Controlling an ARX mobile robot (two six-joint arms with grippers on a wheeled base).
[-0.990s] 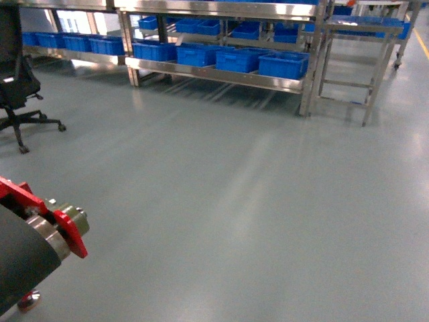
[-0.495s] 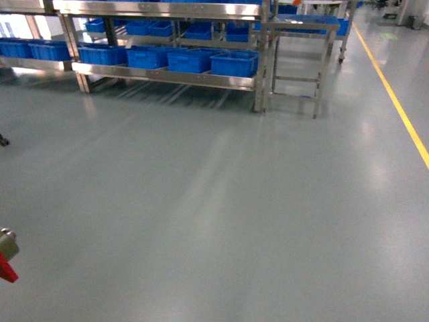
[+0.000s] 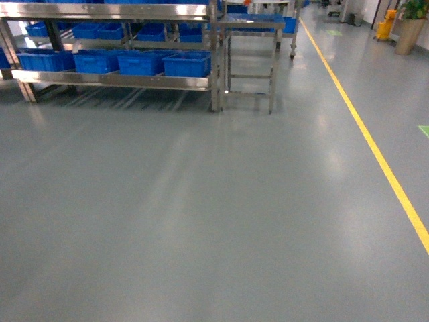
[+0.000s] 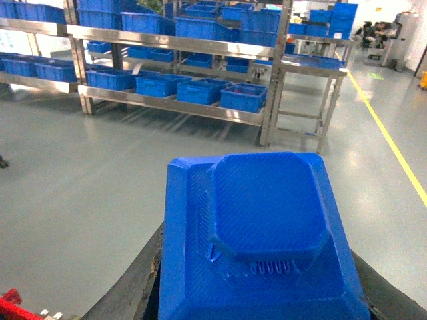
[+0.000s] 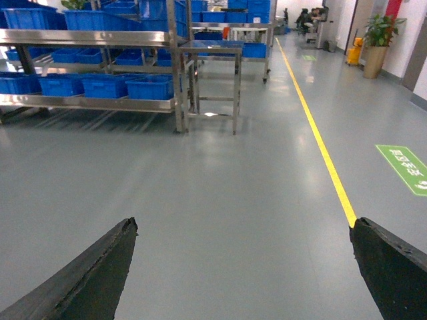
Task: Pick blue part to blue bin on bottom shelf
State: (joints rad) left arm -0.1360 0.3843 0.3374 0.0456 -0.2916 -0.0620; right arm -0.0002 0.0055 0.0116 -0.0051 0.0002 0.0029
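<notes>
The blue part, a square 3D-printed piece with a raised octagonal centre, fills the left wrist view. My left gripper is shut on it, with a black finger showing on each side. Across the floor stands the steel rack. Its bottom shelf carries a row of blue bins. In the head view the bottom shelf and blue bins sit at the upper left. My right gripper is open above bare floor. Neither gripper shows in the head view.
A small steel table stands beside the rack's right end. A yellow floor line runs along the right side. A potted plant and a yellow bucket stand far back right. Grey floor lies between me and the rack.
The head view has swung to the right: the rack slid left in the frame, the yellow line came in, and the office chair and red-and-black arm part left the view.
</notes>
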